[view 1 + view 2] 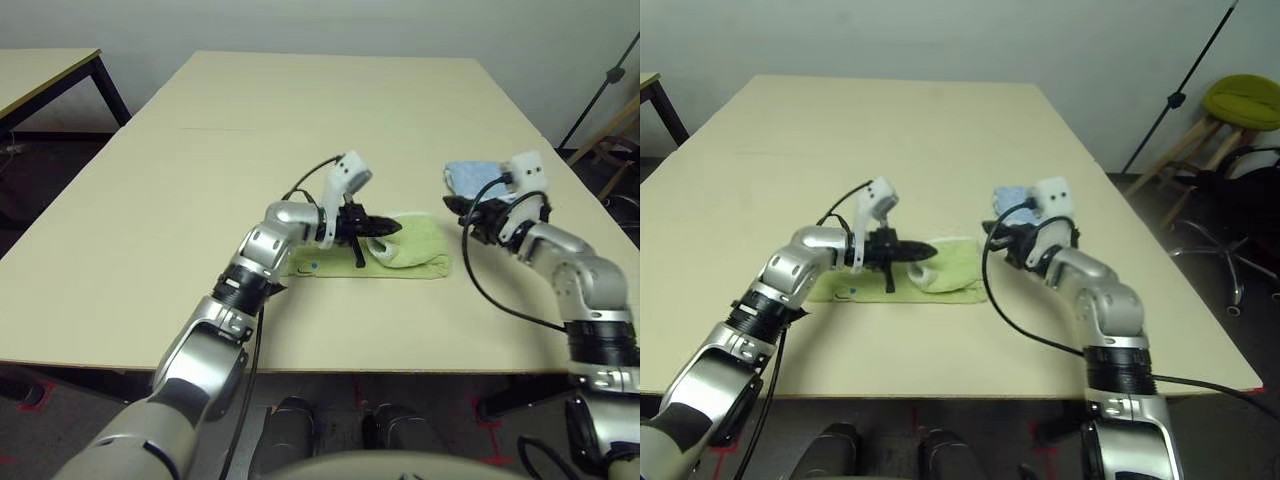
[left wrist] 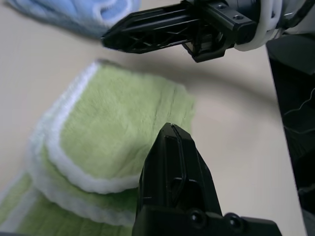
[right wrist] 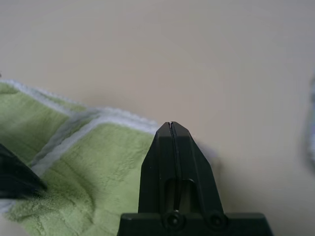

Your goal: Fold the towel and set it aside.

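Observation:
The light green towel [image 1: 415,250] lies on the table near the front edge, its right part doubled over into thick white-edged layers [image 2: 113,128] and its left part flat. My left gripper [image 1: 395,228] hovers just over the folded part, shut with nothing in it [image 2: 170,135]. My right gripper [image 1: 448,204] is a little beyond the towel's right end, also shut and empty [image 3: 171,127], pointing toward the left one. In the left wrist view the right gripper's black fingers [image 2: 147,29] show above the towel.
A smaller light blue folded cloth [image 1: 468,178] lies just behind the right gripper, near the table's right edge [image 1: 560,160]. The beige tabletop [image 1: 300,120] stretches bare to the back and left. A second table [image 1: 50,70] stands at the far left.

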`<state>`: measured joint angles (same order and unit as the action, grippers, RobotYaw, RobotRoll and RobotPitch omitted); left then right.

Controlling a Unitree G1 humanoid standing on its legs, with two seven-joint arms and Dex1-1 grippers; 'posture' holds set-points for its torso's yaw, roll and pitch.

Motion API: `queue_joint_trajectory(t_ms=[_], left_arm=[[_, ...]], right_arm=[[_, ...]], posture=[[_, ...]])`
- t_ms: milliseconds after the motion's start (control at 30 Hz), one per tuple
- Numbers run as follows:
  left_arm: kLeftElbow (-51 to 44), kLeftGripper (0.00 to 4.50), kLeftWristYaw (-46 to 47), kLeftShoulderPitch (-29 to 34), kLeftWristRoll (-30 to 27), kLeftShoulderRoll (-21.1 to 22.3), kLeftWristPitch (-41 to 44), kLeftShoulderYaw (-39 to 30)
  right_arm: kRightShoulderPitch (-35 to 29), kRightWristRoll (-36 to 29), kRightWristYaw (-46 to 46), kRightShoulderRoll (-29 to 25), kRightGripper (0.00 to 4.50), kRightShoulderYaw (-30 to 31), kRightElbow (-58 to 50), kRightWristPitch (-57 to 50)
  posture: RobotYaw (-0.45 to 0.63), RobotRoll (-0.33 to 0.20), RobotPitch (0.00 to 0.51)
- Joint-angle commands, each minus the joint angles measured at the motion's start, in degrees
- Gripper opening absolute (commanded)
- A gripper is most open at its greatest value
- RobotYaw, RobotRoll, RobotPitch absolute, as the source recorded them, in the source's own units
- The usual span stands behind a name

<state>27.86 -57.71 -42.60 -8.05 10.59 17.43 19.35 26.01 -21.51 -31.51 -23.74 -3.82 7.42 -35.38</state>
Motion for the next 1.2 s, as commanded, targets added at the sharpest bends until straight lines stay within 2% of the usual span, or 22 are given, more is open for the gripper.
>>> queue_joint_trajectory(t_ms=[33, 267, 567, 700, 833, 933, 1033, 1200], left_arm=[[3.8, 0.03, 0.5, -1.5, 2.7, -0.8, -2.8, 1.1], [9.3, 0.03, 1.2, -0.1, 5.6, -0.5, -5.5, 0.5], [8.2, 0.03, 1.1, 2.2, 5.0, 1.0, -4.3, -1.9], [4.2, 0.03, 1.4, 3.5, 2.4, 1.4, -0.1, -4.7], [-10.8, 0.03, 3.7, 6.7, -8.0, 1.5, 13.9, -12.9], [-22.6, 0.61, 7.9, 8.5, -15.6, 2.3, 25.5, -19.1], [-31.7, 1.6, 14.9, 10.0, -21.0, 2.6, 36.5, -25.0], [-42.3, 3.31, 28.0, 12.7, -24.5, 2.4, 55.4, -33.0]], right_arm=[[1.7, 2.4, 0.7, 1.5, 0.0, 1.3, 4.4, 2.7], [2.5, 7.1, 0.6, 3.8, 0.0, 4.1, 14.4, 7.1], [1.6, 10.6, -0.7, 4.2, 0.0, 5.8, 17.2, 11.6], [1.6, 10.3, -1.8, 4.6, 0.0, 5.2, 15.9, 12.4], [2.0, 10.4, -3.4, 3.7, 0.0, 5.0, 13.7, 14.4], [2.0, 10.4, -3.9, 3.5, 0.59, 4.6, 11.8, 16.6], [1.6, 8.4, -7.8, 2.9, 1.67, 4.3, 9.9, 18.1], [1.3, 7.4, -12.2, 1.1, 3.53, 4.1, 7.8, 21.1]], posture=[[0.05, 0.0, 0.06], [0.05, 0.0, 0.052], [0.06, 0.0, 0.052], [0.05, 0.0, 0.054], [0.06, 0.0, 0.055], [0.06, 0.0, 0.059], [0.07, 0.0, 0.064], [0.09, 0.0, 0.076]])
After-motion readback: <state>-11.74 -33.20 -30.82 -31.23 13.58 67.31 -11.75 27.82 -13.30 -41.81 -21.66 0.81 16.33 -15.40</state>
